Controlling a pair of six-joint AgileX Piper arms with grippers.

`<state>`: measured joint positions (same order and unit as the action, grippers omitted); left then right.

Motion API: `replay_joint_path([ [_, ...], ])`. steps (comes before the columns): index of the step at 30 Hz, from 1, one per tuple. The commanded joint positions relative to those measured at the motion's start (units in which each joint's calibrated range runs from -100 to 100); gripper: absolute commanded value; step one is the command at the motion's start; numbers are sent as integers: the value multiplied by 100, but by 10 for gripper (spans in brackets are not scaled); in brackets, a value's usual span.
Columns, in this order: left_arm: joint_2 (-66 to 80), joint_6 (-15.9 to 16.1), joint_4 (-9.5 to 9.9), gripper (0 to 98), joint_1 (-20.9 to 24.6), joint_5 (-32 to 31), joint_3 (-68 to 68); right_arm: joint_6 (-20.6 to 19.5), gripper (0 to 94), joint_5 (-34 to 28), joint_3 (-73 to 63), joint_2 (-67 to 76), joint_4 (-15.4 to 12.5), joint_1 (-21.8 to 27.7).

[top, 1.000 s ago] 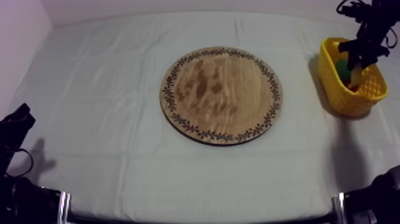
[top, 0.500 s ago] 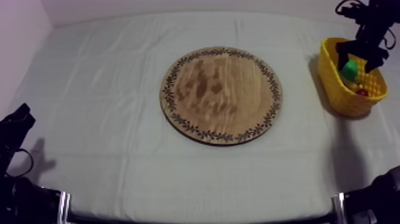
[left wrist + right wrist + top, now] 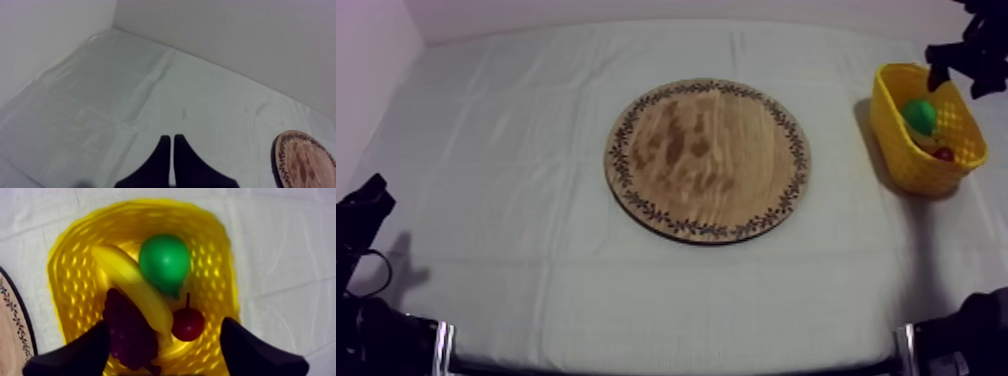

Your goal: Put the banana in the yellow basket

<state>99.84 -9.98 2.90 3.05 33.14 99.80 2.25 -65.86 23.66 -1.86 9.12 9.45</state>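
The banana (image 3: 132,288), yellow and curved, lies slantwise inside the yellow basket (image 3: 220,278). The basket stands upright at the right side of the table (image 3: 486,150), its walls pierced with small holes. The round wooden board (image 3: 706,160) with its patterned rim lies flat and bare at the table's middle, well apart from the basket.

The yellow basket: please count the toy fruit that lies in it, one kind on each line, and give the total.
Banana: 1
Pear: 1
Bunch of grapes: 1
Small red fruit: 1
Total: 4, all inside the yellow basket
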Motion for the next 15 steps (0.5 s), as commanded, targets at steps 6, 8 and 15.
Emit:
replay_joint_path([
  [6,-2,0,0,1,2,0,-2,219,466,1166,1560,1745,-49,-30],
  [8,-2,0,0,1,2,0,-2,340,446,1401,1947,2165,-119,-28],
  [15,-2,0,0,1,2,0,-2,1002,349,2190,3155,3637,-626,87],
])
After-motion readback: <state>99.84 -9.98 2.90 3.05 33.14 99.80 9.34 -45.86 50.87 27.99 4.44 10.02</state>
